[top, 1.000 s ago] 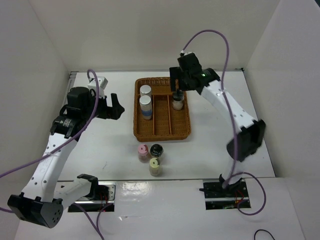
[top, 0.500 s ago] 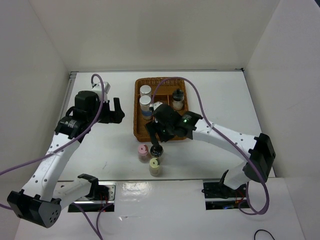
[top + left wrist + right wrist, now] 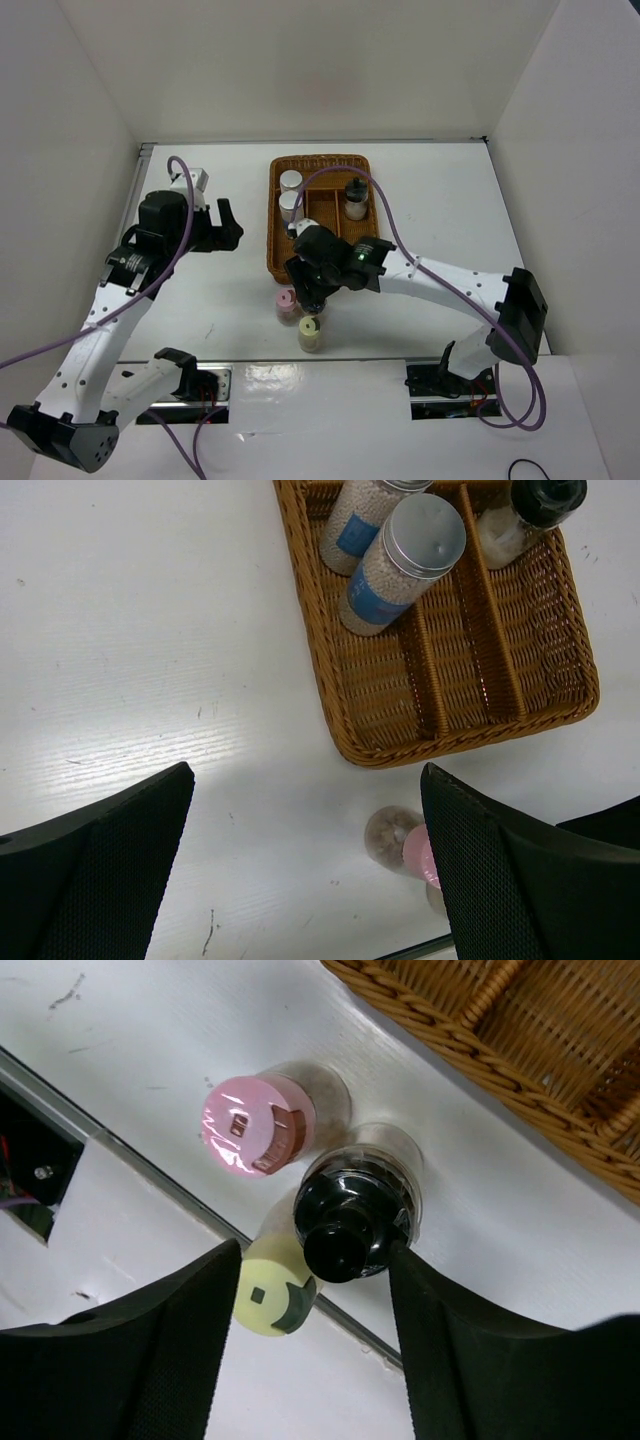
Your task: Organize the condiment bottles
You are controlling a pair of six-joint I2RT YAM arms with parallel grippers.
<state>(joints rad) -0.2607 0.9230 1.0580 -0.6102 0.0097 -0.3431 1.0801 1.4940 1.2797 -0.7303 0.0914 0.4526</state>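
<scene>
Right wrist: right end effector (image 3: pixel 315 1252) straddles black-top bottle (image 3: pixel 345 1222) mid-frame, jaws open; left end effector (image 3: pixel 305 770) wide open too.

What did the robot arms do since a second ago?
The right gripper came away from the far black-topped bottle in the basket and swung back toward its base. It now straddles the near black-topped bottle on the table, jaws narrowing, with a gap on one side. The left gripper drifted slightly, open. The pink-capped bottle, yellow-capped bottle and silver-capped bottles stayed put.
</scene>
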